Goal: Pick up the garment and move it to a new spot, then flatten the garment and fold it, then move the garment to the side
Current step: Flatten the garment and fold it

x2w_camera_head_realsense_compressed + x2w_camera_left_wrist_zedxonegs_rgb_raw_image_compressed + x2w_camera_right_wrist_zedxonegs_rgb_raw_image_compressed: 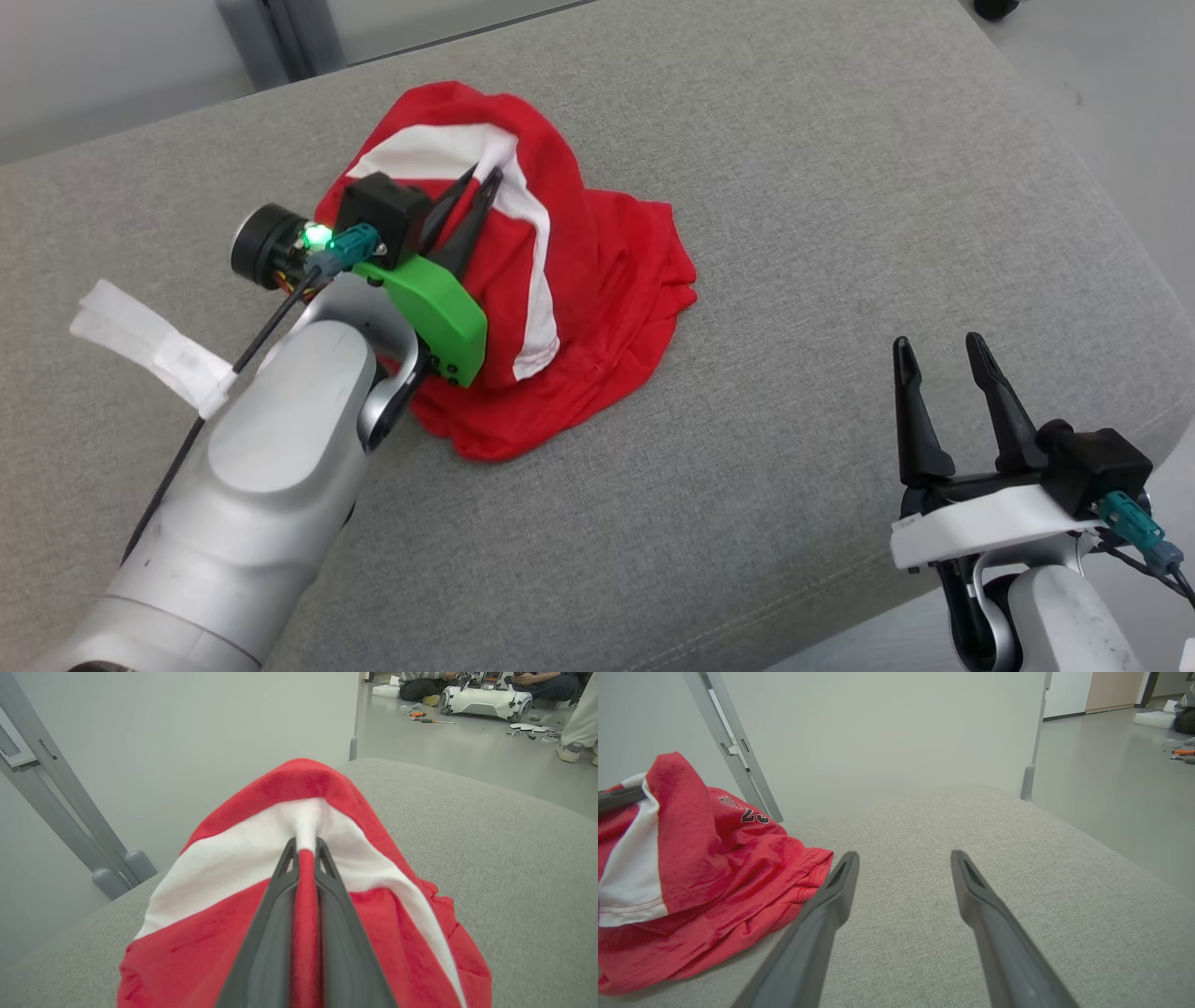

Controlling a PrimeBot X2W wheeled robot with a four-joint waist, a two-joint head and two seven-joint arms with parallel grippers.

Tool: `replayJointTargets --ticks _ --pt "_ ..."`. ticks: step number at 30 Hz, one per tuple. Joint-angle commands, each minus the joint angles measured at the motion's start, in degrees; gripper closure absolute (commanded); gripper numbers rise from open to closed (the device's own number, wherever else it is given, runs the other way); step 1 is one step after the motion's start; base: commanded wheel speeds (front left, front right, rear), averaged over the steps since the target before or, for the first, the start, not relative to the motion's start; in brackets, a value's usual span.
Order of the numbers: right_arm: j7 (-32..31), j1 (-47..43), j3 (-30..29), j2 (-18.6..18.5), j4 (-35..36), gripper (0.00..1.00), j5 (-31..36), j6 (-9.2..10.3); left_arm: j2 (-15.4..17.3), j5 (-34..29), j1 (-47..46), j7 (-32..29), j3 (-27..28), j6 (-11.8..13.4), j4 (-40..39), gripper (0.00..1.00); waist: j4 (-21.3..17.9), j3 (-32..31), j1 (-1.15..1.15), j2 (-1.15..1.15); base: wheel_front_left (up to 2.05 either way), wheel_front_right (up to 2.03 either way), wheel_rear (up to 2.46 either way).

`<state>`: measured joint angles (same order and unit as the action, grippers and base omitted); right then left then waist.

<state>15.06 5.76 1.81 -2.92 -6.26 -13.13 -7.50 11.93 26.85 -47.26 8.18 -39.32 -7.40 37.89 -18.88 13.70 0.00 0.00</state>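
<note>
The garment (597, 271) is a red shirt with a white stripe, crumpled in a heap on the grey cushion (794, 168). My left gripper (484, 183) is shut on a raised fold of it near the top of the heap. In the left wrist view a strip of red cloth is pinched between the two fingers of the left gripper (306, 845), and the garment (243, 858) tents up around them. My right gripper (936, 347) stands open over bare cushion to the right, apart from the garment. In the right wrist view the right gripper (903, 858) has nothing between its fingers, and the garment (705, 868) lies at the left.
A strip of white tape (154, 345) is wrapped around the black cable of my left arm. Beyond the cushion stand a pale wall (878, 732) and a grey metal post (60, 798). On the floor far off are people sitting, a white machine (486, 701) and scattered tools.
</note>
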Motion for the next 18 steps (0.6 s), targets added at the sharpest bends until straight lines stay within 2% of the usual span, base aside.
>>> replayJointTargets --ticks 1,11,18 --pt "0.18 -0.27 0.17 0.04 -0.14 0.0 -0.31 0.02 -0.16 0.32 -1.97 0.52 -0.11 -0.14 -0.59 1.0 0.3 -0.37 0.0 0.0 0.0 0.0 0.0" --pt "0.18 -0.6 -0.01 0.03 -0.55 0.0 -0.96 0.02 -1.01 3.26 -15.2 0.22 0.35 -0.14 -5.75 1.0 1.57 -1.64 0.0 0.0 0.0 0.0 0.0" --pt "0.18 -0.62 0.53 0.02 -0.68 0.0 -2.11 0.01 1.49 6.21 -26.47 -0.84 2.0 -0.14 -10.23 1.0 1.33 -1.85 0.0 0.0 0.0 0.0 0.0"
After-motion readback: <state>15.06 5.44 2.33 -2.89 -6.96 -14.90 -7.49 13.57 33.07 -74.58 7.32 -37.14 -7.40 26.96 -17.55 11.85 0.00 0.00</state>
